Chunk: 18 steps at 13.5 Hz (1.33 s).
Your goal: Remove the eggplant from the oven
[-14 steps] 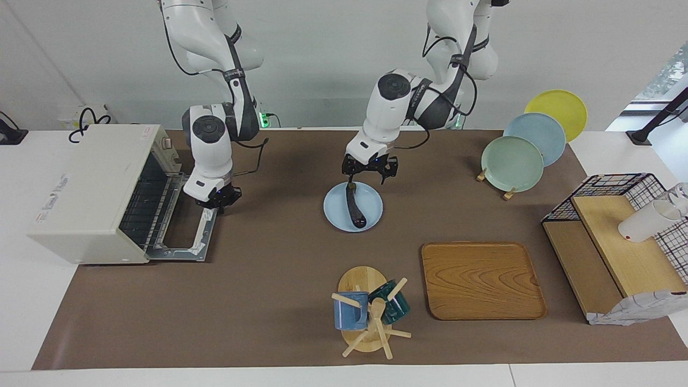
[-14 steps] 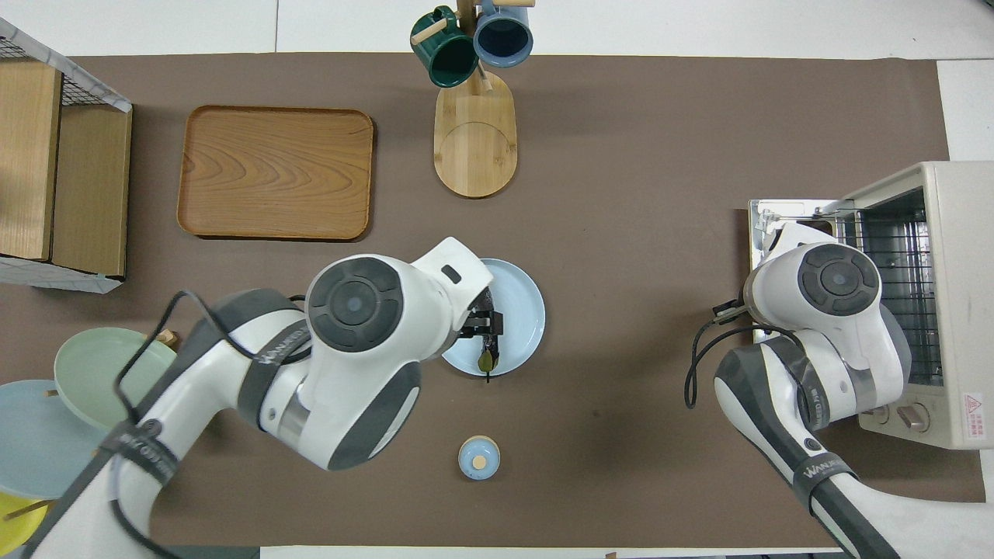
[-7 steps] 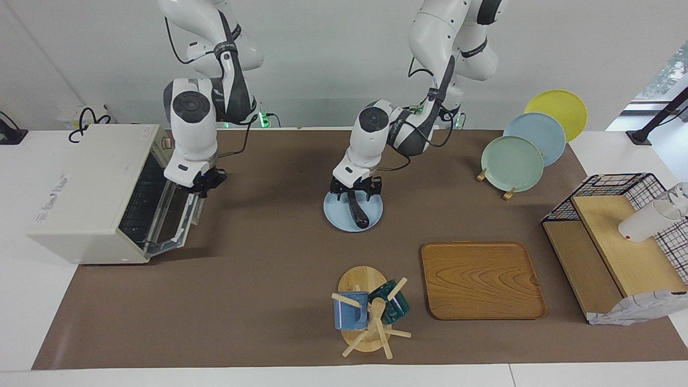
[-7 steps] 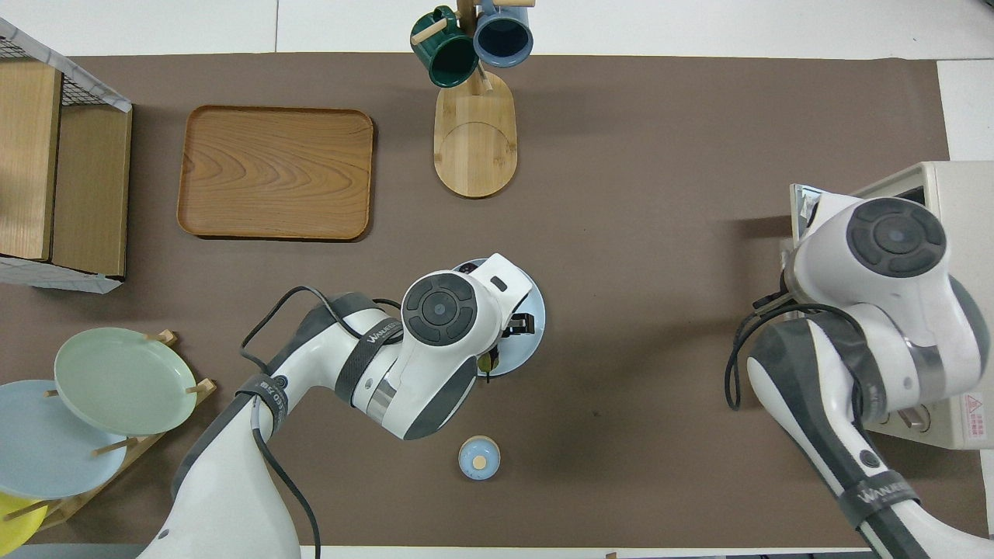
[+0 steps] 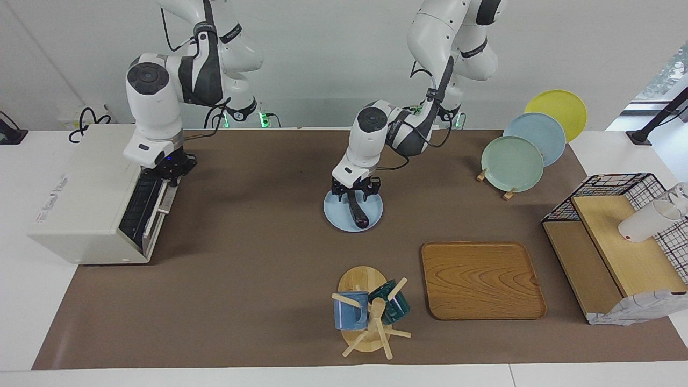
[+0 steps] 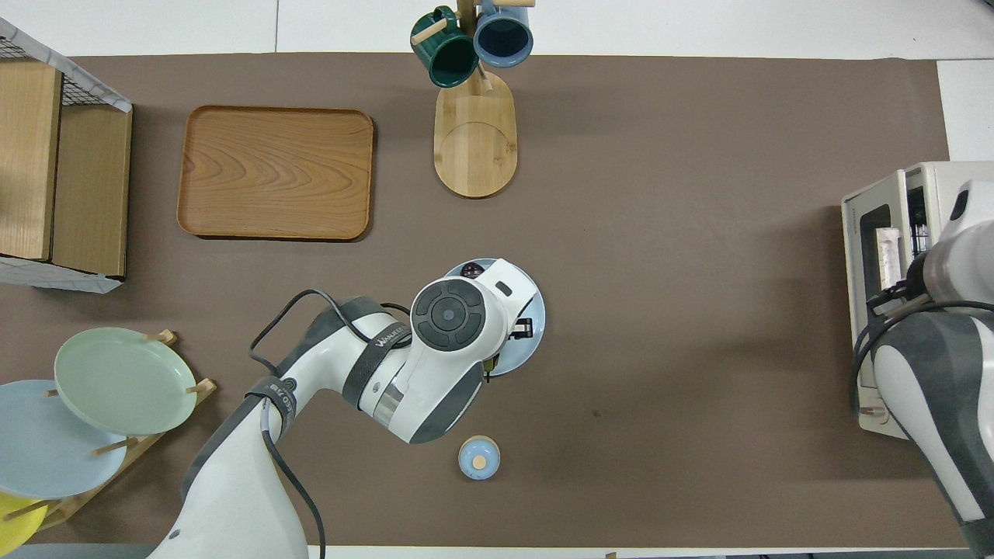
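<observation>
The dark purple eggplant (image 5: 357, 212) lies on a light blue plate (image 5: 333, 216) in the middle of the table, outside the oven. My left gripper (image 5: 355, 190) is down at the eggplant's stem end, open, with a finger on each side of it. In the overhead view the left arm hides most of the eggplant, and only the plate's rim (image 6: 534, 326) shows. The white oven (image 5: 86, 193) stands at the right arm's end of the table, its dark glass door (image 5: 142, 207) almost shut. My right gripper (image 5: 163, 167) is at the door's top edge.
A mug tree (image 5: 368, 314) with a blue and a green mug and a wooden tray (image 5: 482, 279) lie farther from the robots. A plate rack (image 5: 513, 164) and a black wire rack (image 5: 613, 236) stand at the left arm's end. A small blue lid (image 6: 479, 456) lies near the robots.
The right gripper has swung the oven door up from flat open to almost shut. The left gripper has come down from above the plate to around the eggplant.
</observation>
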Each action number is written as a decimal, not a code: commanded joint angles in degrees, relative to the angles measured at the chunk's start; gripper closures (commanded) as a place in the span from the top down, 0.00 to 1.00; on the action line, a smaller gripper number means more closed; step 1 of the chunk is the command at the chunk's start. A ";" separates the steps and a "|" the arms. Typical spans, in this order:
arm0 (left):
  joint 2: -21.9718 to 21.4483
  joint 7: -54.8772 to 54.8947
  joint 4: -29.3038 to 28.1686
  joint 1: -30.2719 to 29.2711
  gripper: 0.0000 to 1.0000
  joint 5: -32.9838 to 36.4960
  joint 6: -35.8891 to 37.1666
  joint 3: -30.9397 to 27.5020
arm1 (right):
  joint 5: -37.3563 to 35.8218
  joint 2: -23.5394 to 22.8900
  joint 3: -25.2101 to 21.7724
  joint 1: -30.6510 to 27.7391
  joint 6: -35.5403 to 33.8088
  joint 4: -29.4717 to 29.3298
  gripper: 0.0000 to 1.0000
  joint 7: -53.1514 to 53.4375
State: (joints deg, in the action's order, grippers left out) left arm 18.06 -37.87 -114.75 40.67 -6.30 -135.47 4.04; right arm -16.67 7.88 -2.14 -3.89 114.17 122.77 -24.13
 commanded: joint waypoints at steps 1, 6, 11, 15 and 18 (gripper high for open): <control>-0.30 -0.45 -0.56 1.35 0.00 -0.73 -0.67 -1.14 | 2.68 2.14 0.47 -0.69 -7.00 -1.46 0.00 -1.36; -3.90 1.56 3.81 -4.86 0.00 -0.64 6.77 -1.49 | 10.40 -5.94 0.83 6.78 -21.79 -23.88 0.00 13.56; -0.57 16.31 15.70 -21.47 0.00 -0.55 17.27 -1.41 | 15.71 -6.82 0.74 6.44 -22.85 -24.95 0.18 16.66; 3.46 29.41 18.33 -31.59 0.00 -0.38 16.39 -1.41 | 16.41 -6.12 0.83 5.56 -24.87 -24.16 1.00 16.66; 12.68 31.02 27.97 -34.41 0.00 -0.29 16.29 -1.41 | 15.54 -6.12 0.83 5.38 -24.00 -24.42 1.00 17.01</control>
State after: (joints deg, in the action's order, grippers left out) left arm 23.34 -7.70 -95.37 7.52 -6.30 -119.65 1.90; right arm -1.77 1.61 -1.70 2.29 90.51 99.04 -8.16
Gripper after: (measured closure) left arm 0.758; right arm 0.247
